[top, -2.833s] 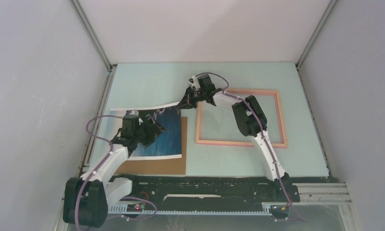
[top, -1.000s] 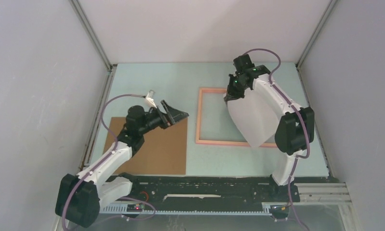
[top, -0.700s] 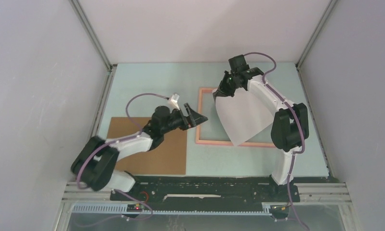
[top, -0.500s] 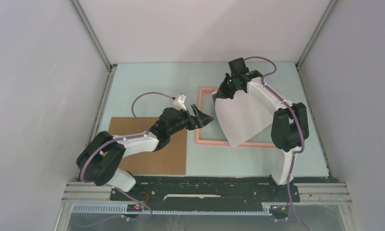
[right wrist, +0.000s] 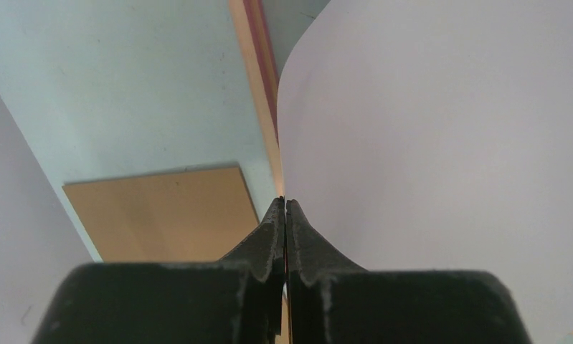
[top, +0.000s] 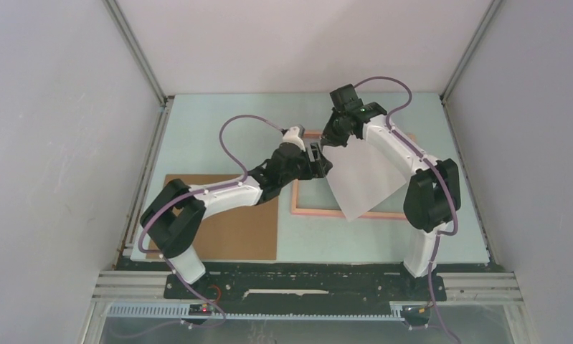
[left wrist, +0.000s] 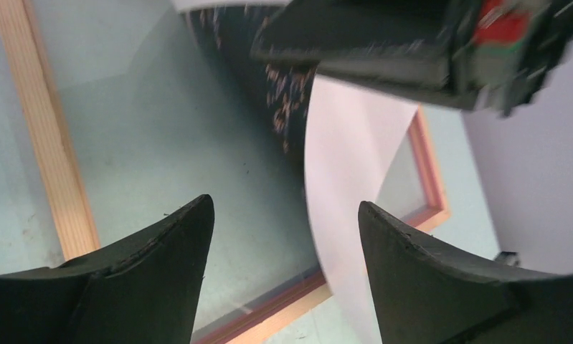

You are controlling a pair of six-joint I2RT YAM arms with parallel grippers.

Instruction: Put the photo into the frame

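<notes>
The photo (top: 363,178) hangs white-back-up from my right gripper (top: 331,137), which is shut on its far corner; it droops over the salmon-pink frame (top: 308,210) lying flat on the table. In the right wrist view the shut gripper (right wrist: 285,203) pinches the photo's white sheet (right wrist: 441,143). My left gripper (top: 319,161) is open at the frame's left side, close to the photo's near-left edge. In the left wrist view the curled photo (left wrist: 341,186), dark printed side showing above, passes between the open fingers (left wrist: 168,251) over the frame (left wrist: 46,143).
A brown cardboard sheet (top: 233,229) lies at the table's near left, also in the right wrist view (right wrist: 161,211). The arms' base rail (top: 305,283) runs along the near edge. Grey walls enclose both sides.
The right gripper lifted the photo off the cardboard and carried it right, over the frame, white back up. The left arm reached right to the frame's left side.
</notes>
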